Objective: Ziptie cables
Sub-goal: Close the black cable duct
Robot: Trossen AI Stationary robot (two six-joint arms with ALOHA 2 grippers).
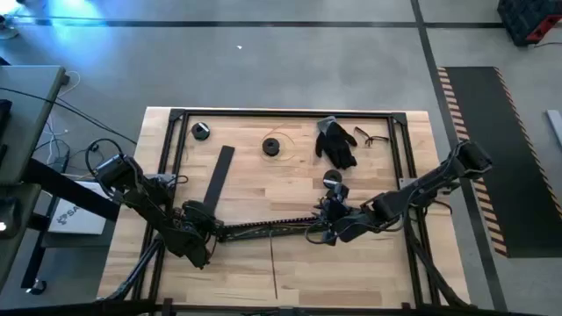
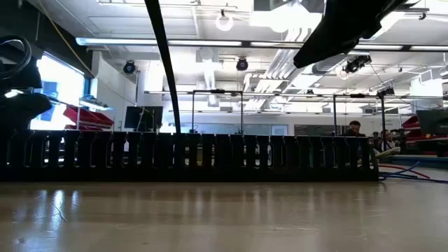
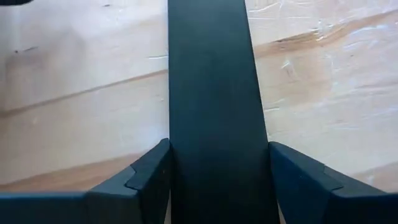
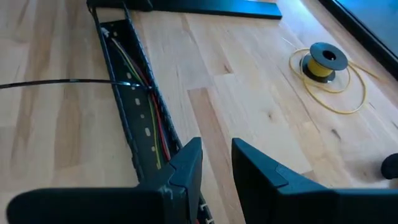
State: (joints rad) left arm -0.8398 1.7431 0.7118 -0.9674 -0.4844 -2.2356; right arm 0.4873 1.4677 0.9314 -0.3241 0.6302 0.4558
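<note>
A long black slotted duct [image 1: 272, 230] lies across the near middle of the table, open side up. The cables [image 4: 146, 118], thin yellow, red and pale wires, run along inside it. A thin black ziptie [image 4: 62, 81] crosses the duct near its far end in the right wrist view. My left gripper [image 1: 200, 226] is at the duct's left end, shut on a flat smooth black strip [image 3: 214, 74]. My right gripper [image 1: 327, 230] is at the duct's right end, narrowly open [image 4: 216, 152] with bare wood showing in the gap. One of its fingers [image 4: 186, 168] stands over the duct; I cannot tell whether it touches. My left gripper has the flat black strip between its two fingers [image 3: 149, 174], one on each long edge [image 3: 177, 162], so the fingers lie across the strip. The strip fills the whole gap and runs on straight ahead over the wood. Its held end is hidden under the gripper.
Three small black spools stand on the far half [image 1: 201, 131] [image 1: 273, 146] [image 1: 332, 178]; one carries yellow wire [image 4: 323, 62]. A black glove [image 1: 335, 142] and glasses [image 1: 373, 137] lie at the far right. A black frame [image 1: 290, 112] borders the table.
</note>
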